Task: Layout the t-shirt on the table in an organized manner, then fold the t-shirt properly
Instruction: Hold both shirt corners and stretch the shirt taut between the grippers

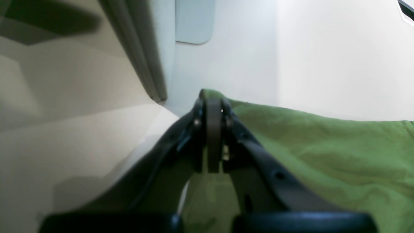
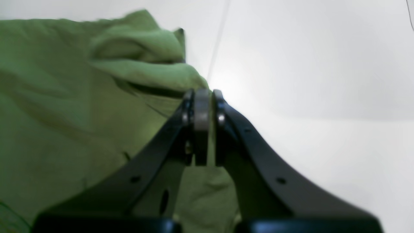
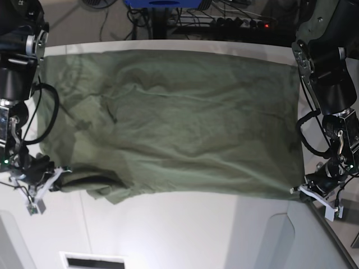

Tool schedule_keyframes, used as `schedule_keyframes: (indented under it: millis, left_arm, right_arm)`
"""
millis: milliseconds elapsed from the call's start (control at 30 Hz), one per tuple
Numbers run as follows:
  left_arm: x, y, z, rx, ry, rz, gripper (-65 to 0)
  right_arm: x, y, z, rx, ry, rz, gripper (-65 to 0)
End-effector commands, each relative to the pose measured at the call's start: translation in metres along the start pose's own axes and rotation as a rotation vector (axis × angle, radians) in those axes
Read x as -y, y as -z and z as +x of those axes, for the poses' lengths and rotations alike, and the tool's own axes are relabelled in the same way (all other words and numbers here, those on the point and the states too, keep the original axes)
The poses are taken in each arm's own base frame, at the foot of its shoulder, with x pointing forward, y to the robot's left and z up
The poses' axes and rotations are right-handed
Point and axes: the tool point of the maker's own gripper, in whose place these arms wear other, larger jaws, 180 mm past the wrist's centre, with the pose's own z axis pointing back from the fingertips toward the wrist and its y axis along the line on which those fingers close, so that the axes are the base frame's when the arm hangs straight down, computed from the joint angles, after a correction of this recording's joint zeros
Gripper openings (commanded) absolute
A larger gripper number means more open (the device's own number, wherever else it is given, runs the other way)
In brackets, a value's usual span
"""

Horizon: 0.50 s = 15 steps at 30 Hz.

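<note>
The olive-green t-shirt (image 3: 179, 123) is spread wide over the white table (image 3: 196, 230), from the far edge to about the middle. Its body shows creases, and a bunched fold sits at the near left corner. My left gripper (image 3: 295, 191) is at the shirt's near right corner. In the left wrist view the left gripper (image 1: 213, 103) is shut, and the t-shirt (image 1: 323, 145) peeks out past its tips. My right gripper (image 3: 63, 168) is at the near left corner. In its own view the right gripper (image 2: 203, 94) is shut on a rumpled edge of the t-shirt (image 2: 64, 97).
Grey angled panels (image 3: 314, 241) flank the near side of the table, and a slot (image 3: 92, 261) sits at the bottom edge. Cables and equipment (image 3: 235, 19) lie beyond the far edge. A thin dark seam (image 2: 220, 35) crosses the tabletop.
</note>
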Motion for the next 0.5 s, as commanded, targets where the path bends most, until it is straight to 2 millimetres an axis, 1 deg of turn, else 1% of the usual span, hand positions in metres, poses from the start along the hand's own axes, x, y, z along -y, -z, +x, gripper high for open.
schedule_keyframes:
  millis: [0, 100, 200, 267, 333, 367, 467]
  left_arm:
    - [-0.004, -0.005, 0.029, 0.075, 0.007, 0.006, -65.0]
    - [-0.004, -0.006, 0.031, 0.082, 0.011, 0.006, -65.0]
    - [-0.004, -0.006, 0.031, 0.082, 0.011, 0.006, -65.0]
    - [-0.004, -0.006, 0.031, 0.081, 0.012, 0.007, -65.0]
    - [-0.005, -0.006, 0.030, 0.078, 0.012, 0.007, -65.0]
    - [-0.005, -0.006, 0.024, 0.067, 0.012, 0.009, -65.0]
    - [-0.006, -0.006, 0.021, 0.062, 0.013, 0.010, -65.0]
  right_arm:
    - [0.010, -0.006, 0.030, 0.092, -0.007, -0.015, -65.0]
    - [0.021, -0.006, 0.030, 0.122, -0.001, -0.028, -65.0]
    - [0.024, -0.004, 0.042, 0.152, 0.004, -0.028, -65.0]
    - [0.034, -0.007, 0.046, 0.153, -0.005, -0.043, -65.0]
    - [0.035, -0.007, 0.052, 0.162, -0.005, -0.045, -65.0]
    - [0.035, -0.008, 0.054, 0.167, -0.007, -0.046, -65.0]
    - [0.036, -0.010, 0.063, 0.183, -0.012, -0.048, -65.0]
